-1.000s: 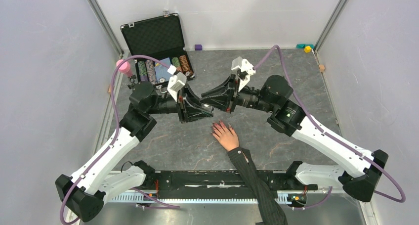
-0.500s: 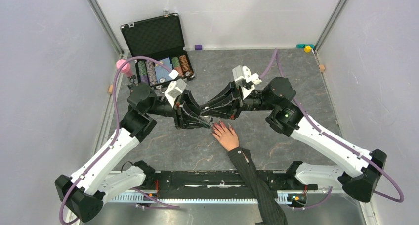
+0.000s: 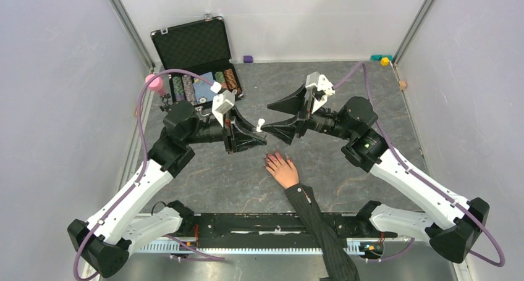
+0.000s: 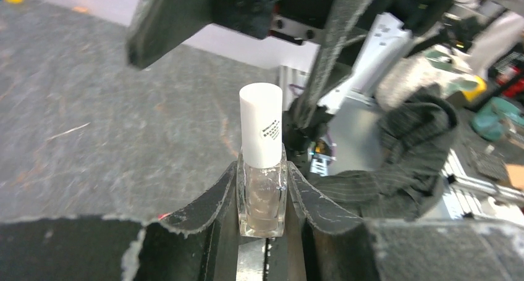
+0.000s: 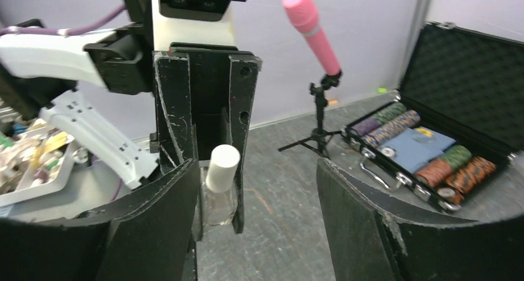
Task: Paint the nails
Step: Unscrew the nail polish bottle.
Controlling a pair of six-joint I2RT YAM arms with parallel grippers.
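My left end effector (image 3: 252,138) is clamped on a small clear bottle (image 4: 262,191). Its fingers (image 4: 207,210) press against both sides of the glass, and the bottle stands upright with its white cap (image 4: 261,125) rising clear of the fingertips. Behind that arm, at the far left of the bench (image 3: 371,83), an open case of poker chips (image 3: 196,52) lies beside a pink microphone on a small stand (image 5: 311,28).

A pale hand (image 3: 284,171) in a dark pinstriped sleeve (image 3: 321,231) lies flat on the bench, just right of the bottle. Its fingers point away from my bases. The nails (image 3: 270,160) are glossy reddish-pink. In the top view they sit just on the near side of the bottle and of the gap between my two end effectors, touching neither.

My right end effector (image 3: 279,118) has its jaws spread wide and holds nothing. It faces the bottle's cap from the right, and its fingers (image 5: 377,231) stand well apart on either side of it.
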